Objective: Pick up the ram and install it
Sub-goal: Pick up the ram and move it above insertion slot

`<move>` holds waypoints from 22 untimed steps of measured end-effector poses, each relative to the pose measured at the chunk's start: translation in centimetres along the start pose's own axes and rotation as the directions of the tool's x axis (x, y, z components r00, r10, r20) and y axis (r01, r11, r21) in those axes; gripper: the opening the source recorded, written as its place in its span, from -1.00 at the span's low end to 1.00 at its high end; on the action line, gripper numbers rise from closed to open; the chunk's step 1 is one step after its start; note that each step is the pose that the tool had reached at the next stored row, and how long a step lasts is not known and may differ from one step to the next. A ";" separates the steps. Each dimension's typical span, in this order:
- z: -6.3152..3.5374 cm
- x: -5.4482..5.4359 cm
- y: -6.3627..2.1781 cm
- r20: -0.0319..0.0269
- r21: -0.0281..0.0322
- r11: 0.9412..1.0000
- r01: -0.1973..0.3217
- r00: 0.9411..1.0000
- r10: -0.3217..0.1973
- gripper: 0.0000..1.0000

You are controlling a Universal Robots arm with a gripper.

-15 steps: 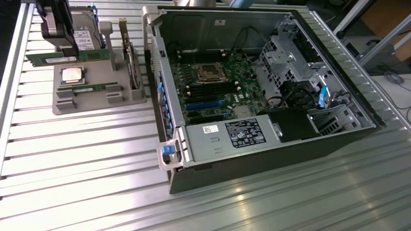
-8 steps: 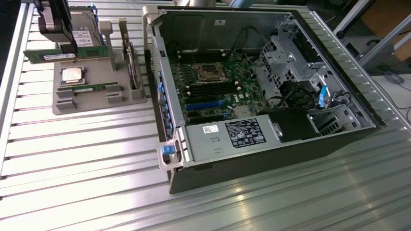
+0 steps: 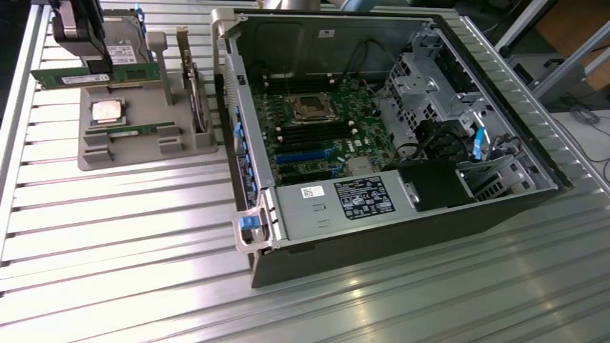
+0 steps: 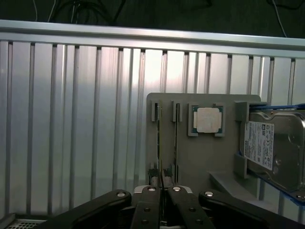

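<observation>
The ram [image 3: 96, 74] is a long green stick with a white label. It hangs level just above the grey holder [image 3: 143, 146] at the exterior view's far left. My black gripper [image 3: 93, 64] comes down from above and is shut on the ram's middle. In the wrist view the fingers [image 4: 151, 200] press together on the thin ram [image 4: 162, 180], seen edge-on, above the holder's slots [image 4: 158, 138]. The open computer case [image 3: 381, 128] lies to the exterior view's right of the holder. Its motherboard has dark memory slots [image 3: 315, 133].
The holder also carries a square silver processor [image 3: 106, 112], a second green stick [image 3: 128, 131] and a silver hard drive [image 4: 274, 148]. An upright card stands in the holder's end near the case. The case's wall [image 3: 228, 86] rises beside it. Everything rests on a ribbed aluminium table [image 3: 124, 236].
</observation>
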State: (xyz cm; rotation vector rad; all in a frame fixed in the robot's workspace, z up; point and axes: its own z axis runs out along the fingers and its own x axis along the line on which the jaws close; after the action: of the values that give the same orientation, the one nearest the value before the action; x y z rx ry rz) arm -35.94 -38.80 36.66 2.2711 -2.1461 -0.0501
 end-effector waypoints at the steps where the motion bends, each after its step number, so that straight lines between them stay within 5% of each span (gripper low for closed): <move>1: -0.08 0.0 0.00 0.000 0.000 1.000 0.000 1.000 0.000 -0.76; 22: -1.48 0.0 0.05 0.000 0.000 1.000 0.000 1.000 0.000 -0.76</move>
State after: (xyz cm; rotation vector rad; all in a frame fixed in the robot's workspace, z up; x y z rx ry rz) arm -35.94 -38.80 38.14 2.2711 -2.1461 -0.0501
